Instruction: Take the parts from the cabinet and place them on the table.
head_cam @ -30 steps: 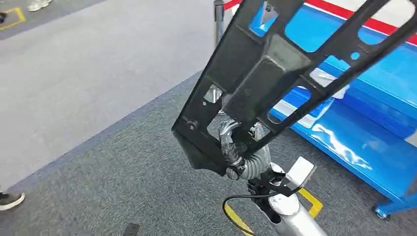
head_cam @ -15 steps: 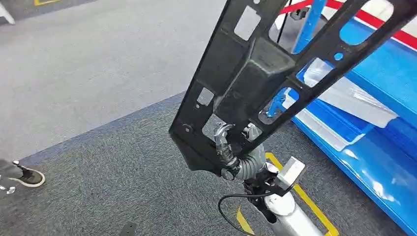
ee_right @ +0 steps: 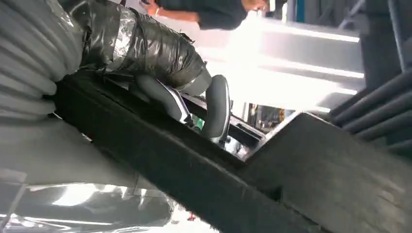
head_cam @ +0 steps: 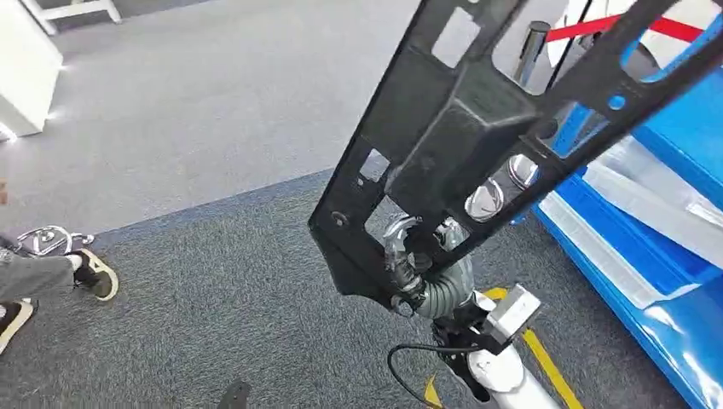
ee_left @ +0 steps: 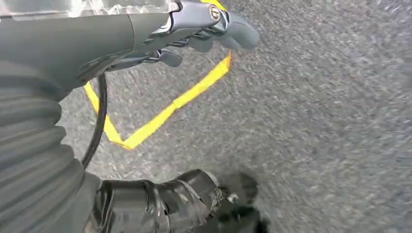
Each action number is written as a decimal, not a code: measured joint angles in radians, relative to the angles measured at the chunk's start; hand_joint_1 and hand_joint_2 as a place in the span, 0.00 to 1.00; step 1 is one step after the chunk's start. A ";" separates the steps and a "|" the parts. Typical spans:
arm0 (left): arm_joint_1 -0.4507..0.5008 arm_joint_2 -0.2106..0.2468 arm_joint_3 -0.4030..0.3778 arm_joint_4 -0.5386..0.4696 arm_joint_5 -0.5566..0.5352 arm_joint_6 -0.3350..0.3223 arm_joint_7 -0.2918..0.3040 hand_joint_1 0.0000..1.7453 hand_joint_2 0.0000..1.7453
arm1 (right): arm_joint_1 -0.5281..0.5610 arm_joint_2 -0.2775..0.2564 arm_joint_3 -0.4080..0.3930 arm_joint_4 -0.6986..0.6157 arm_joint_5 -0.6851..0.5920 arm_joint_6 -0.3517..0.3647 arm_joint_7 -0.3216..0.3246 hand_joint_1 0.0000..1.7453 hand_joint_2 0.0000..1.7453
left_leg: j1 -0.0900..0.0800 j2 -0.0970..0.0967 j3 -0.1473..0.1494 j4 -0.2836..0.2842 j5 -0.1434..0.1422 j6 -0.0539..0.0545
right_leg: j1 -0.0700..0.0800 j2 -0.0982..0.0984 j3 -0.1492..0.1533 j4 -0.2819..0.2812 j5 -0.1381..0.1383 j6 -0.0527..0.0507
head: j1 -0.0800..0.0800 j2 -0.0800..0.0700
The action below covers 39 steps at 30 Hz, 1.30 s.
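Observation:
A large black plastic frame part (head_cam: 477,128), with cut-out windows and a boxy centre, stands tilted up in front of me in the head view. My right hand (head_cam: 418,264) grips it near its lower end, fingers wrapped round one bar. The right wrist view shows that hand (ee_right: 160,63) from close up, its fingers hooked over the part's (ee_right: 194,179) black edge. My left hand (ee_left: 204,111) hangs over the grey carpet, thumb and dark fingers apart, with nothing between them.
The blue cabinet (head_cam: 648,281) stands at the right, with clear plastic bags (head_cam: 656,196) on its shelf. A stanchion post (head_cam: 533,43) with a red belt stands behind it. Yellow tape (head_cam: 546,358) marks the carpet. A person's shoes (head_cam: 94,273) are at the left, white furniture (head_cam: 26,68) at top left.
The whole picture has shifted: the camera has turned, the cabinet has slid toward the right edge, and more of a person's feet shows at the left. My right hand still holds the part.

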 joint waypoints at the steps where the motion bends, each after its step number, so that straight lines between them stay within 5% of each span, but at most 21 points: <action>1: -0.002 -0.001 -0.003 0.000 -0.004 -0.002 0.000 0.00 1.00 | 0.004 -0.002 0.000 -0.002 0.002 -0.003 0.003 1.00 1.00 | 0.002 0.005 -0.021 0.036 -0.004 -0.003 | 0.000 -0.014 0.001 0.000 -0.003 0.000 | 0.001 0.000; 3: -0.001 -0.001 -0.010 0.000 -0.008 -0.005 0.006 0.00 1.00 | 0.011 -0.007 0.000 -0.009 0.007 -0.010 0.009 1.00 1.00 | 0.005 0.009 0.007 -0.024 0.051 -0.004 | -0.001 -0.033 0.008 0.001 -0.009 0.003 | 0.000 0.000; 4: -0.003 -0.001 -0.018 0.000 -0.013 -0.006 0.011 0.00 1.00 | 0.017 -0.011 0.000 -0.020 0.013 -0.017 0.014 1.00 1.00 | 0.005 0.020 0.066 -0.136 0.108 -0.001 | -0.002 -0.049 0.016 0.001 -0.014 0.008 | 0.000 0.000; 5: -0.005 -0.001 -0.020 0.000 -0.018 -0.006 0.015 0.00 1.00 | 0.019 -0.013 0.000 -0.029 0.016 -0.020 0.015 1.00 1.00 | 0.002 0.047 0.110 -0.216 0.140 0.004 | -0.002 -0.058 0.022 0.000 -0.019 0.012 | 0.000 0.000; 6: -0.009 -0.001 -0.022 0.000 -0.019 -0.008 0.018 0.00 1.00 | 0.019 -0.014 0.000 -0.037 0.019 -0.024 0.017 1.00 1.00 | -0.012 0.088 0.123 -0.244 0.117 0.010 | 0.002 -0.065 0.025 -0.002 -0.021 0.016 | 0.000 0.000; 7: -0.015 -0.001 -0.023 0.000 -0.023 -0.010 0.023 0.00 1.00 | 0.019 -0.017 0.000 -0.045 0.021 -0.030 0.022 1.00 1.00 | -0.016 0.076 0.123 -0.251 0.121 0.026 | 0.007 -0.076 0.026 -0.003 -0.024 0.025 | 0.000 0.000; 11: -0.013 0.001 -0.031 0.000 -0.039 -0.019 0.044 0.00 1.00 | 0.033 -0.025 0.000 -0.068 0.039 -0.042 0.035 1.00 1.00 | -0.018 0.033 0.130 -0.264 0.120 0.052 | 0.006 -0.105 0.052 -0.027 -0.030 0.054 | 0.000 0.000; 13: -0.012 0.000 -0.037 0.000 -0.046 -0.023 0.058 0.00 1.00 | 0.034 -0.032 0.000 -0.078 0.047 -0.052 0.040 1.00 1.00 | -0.011 0.015 0.141 -0.277 0.123 0.065 | 0.002 -0.021 0.028 0.033 -0.070 0.053 | 0.010 0.000; 15: -0.019 0.003 -0.043 0.000 -0.046 -0.023 0.066 0.00 1.00 | 0.049 -0.040 -0.006 -0.088 0.044 -0.063 0.039 1.00 1.00 | -0.013 -0.007 0.142 -0.277 0.122 0.075 | 0.008 0.004 -0.060 0.200 -0.143 0.047 | 0.014 0.000; 17: -0.024 0.006 -0.045 0.000 -0.042 -0.023 0.058 0.00 1.00 | 0.063 -0.047 -0.014 -0.088 0.031 -0.067 0.033 1.00 1.00 | -0.019 -0.036 0.144 -0.274 0.119 0.080 | 0.013 0.009 -0.121 0.284 -0.147 0.044 | 0.014 0.000; 19: -0.028 0.006 -0.045 0.000 -0.044 -0.026 0.052 0.00 1.00 | 0.068 -0.047 -0.021 -0.089 0.029 -0.067 0.032 1.00 1.00 | -0.022 -0.065 0.148 -0.268 0.114 0.079 | 0.016 0.014 -0.104 0.205 -0.068 0.036 | 0.014 0.000; 21: -0.036 0.006 -0.046 0.000 -0.054 -0.034 0.056 0.00 1.00 | 0.071 -0.047 -0.025 -0.093 0.039 -0.069 0.033 1.00 1.00 | -0.024 -0.090 0.150 -0.258 0.108 0.076 | 0.018 0.047 -0.050 0.063 0.021 0.024 | 0.014 0.000; 22: -0.041 0.005 -0.049 0.000 -0.064 -0.042 0.066 0.00 1.00 | 0.077 -0.048 -0.027 -0.093 0.048 -0.074 0.033 1.00 1.00 | -0.022 -0.104 0.144 -0.253 0.103 0.073 | 0.010 0.123 -0.029 0.020 0.013 0.012 | 0.012 0.000; 25: -0.049 0.007 -0.064 0.000 -0.084 -0.061 0.090 0.00 1.00 | 0.098 -0.049 -0.030 -0.102 0.073 -0.095 0.031 1.00 1.00 | -0.011 -0.144 0.130 -0.254 0.106 0.050 | 0.021 0.102 -0.021 -0.004 0.013 0.014 | 0.016 0.000; 27: -0.043 0.012 -0.072 0.000 -0.089 -0.063 0.100 0.00 1.00 | 0.099 -0.049 -0.032 -0.110 0.080 -0.102 0.033 1.00 1.00 | -0.013 -0.161 0.124 -0.252 0.107 0.042 | 0.002 0.073 -0.010 -0.018 0.019 0.007 | 0.015 0.000; 29: -0.044 0.007 -0.073 0.000 -0.084 -0.059 0.094 0.00 1.00 | 0.100 -0.049 -0.036 -0.120 0.084 -0.101 0.040 1.00 1.00 | -0.021 -0.040 0.091 -0.170 0.061 0.028 | 0.007 0.046 0.006 -0.026 0.015 -0.001 | 0.002 0.000; 31: -0.052 0.006 -0.073 0.000 -0.078 -0.055 0.082 0.00 1.00 | 0.101 -0.051 -0.043 -0.124 0.086 -0.096 0.046 1.00 1.00 | -0.013 -0.002 0.013 -0.024 0.000 0.019 | 0.010 0.014 0.011 -0.026 0.009 -0.003 | 0.003 0.000; 33: -0.052 0.006 -0.074 0.000 -0.071 -0.053 0.077 0.00 1.00 | 0.104 -0.051 -0.043 -0.127 0.091 -0.088 0.056 1.00 1.00 | -0.006 0.006 -0.023 0.036 -0.001 0.012 | 0.009 -0.017 0.016 -0.025 0.002 -0.001 | 0.003 0.000; 36: -0.048 0.006 -0.074 0.000 -0.071 -0.053 0.076 0.00 1.00 | 0.105 -0.051 -0.043 -0.131 0.097 -0.084 0.061 1.00 1.00 | -0.004 0.028 0.087 -0.172 0.110 0.015 | 0.007 -0.054 0.030 -0.022 -0.011 0.007 | 0.002 0.000; 37: -0.049 0.006 -0.074 0.000 -0.071 -0.053 0.075 0.00 1.00 | 0.105 -0.051 -0.043 -0.134 0.098 -0.084 0.061 1.00 1.00 | -0.006 0.055 0.119 -0.228 0.129 0.018 | 0.007 -0.062 0.034 -0.022 -0.015 0.011 | 0.002 0.000; 39: -0.049 0.006 -0.074 0.000 -0.071 -0.053 0.075 0.00 1.00 | 0.105 -0.051 -0.043 -0.134 0.098 -0.084 0.061 1.00 1.00 | -0.006 0.055 0.119 -0.228 0.129 0.018 | 0.007 -0.062 0.034 -0.022 -0.015 0.011 | 0.002 0.000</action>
